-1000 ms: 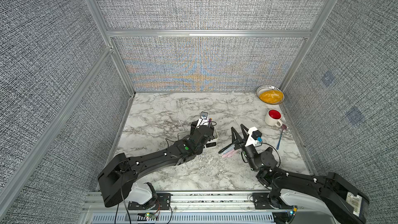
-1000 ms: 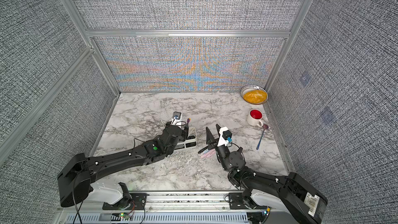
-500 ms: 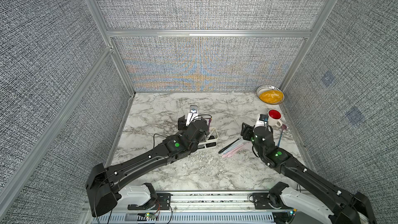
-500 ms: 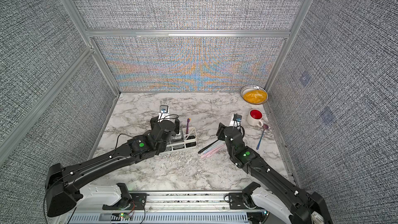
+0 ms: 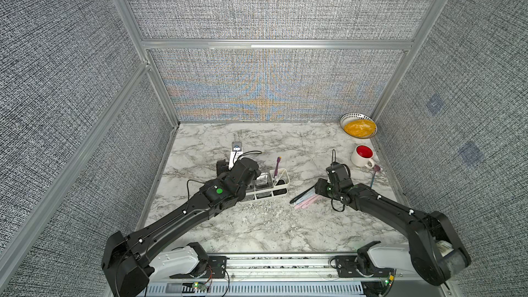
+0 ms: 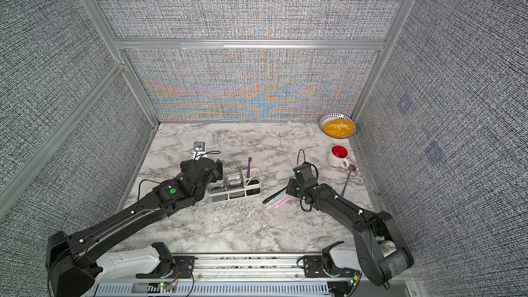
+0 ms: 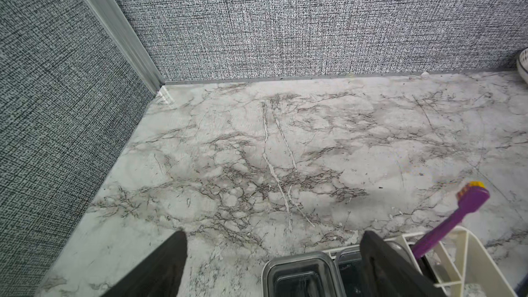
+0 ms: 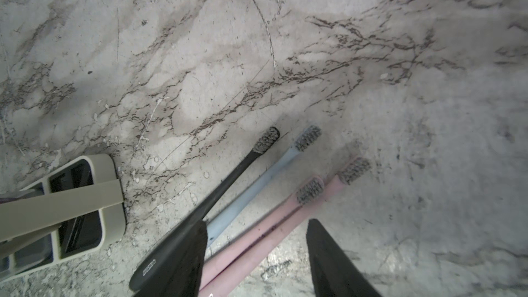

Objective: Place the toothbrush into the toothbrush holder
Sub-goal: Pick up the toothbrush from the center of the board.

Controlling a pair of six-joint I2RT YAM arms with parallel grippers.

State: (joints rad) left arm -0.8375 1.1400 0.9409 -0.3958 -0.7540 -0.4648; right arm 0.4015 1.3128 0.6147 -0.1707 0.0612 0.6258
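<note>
The white toothbrush holder stands mid-table with clear cups in two sections. A purple toothbrush stands upright in its right-end compartment, touched by nothing. My left gripper is open at the holder's left end, holding nothing. A black toothbrush, a blue one and two pink ones lie side by side on the marble. My right gripper is low and open, with the pink handles between its fingers.
At the back right corner sits a bowl of yellow food, with a white mug with a red inside in front of it. A blue spoon lies by the right wall. Fabric walls close three sides.
My left gripper has opened and drawn back leftward from the holder, leaving the purple toothbrush standing in it. My right gripper swung right, then came down over the toothbrushes on the table.
</note>
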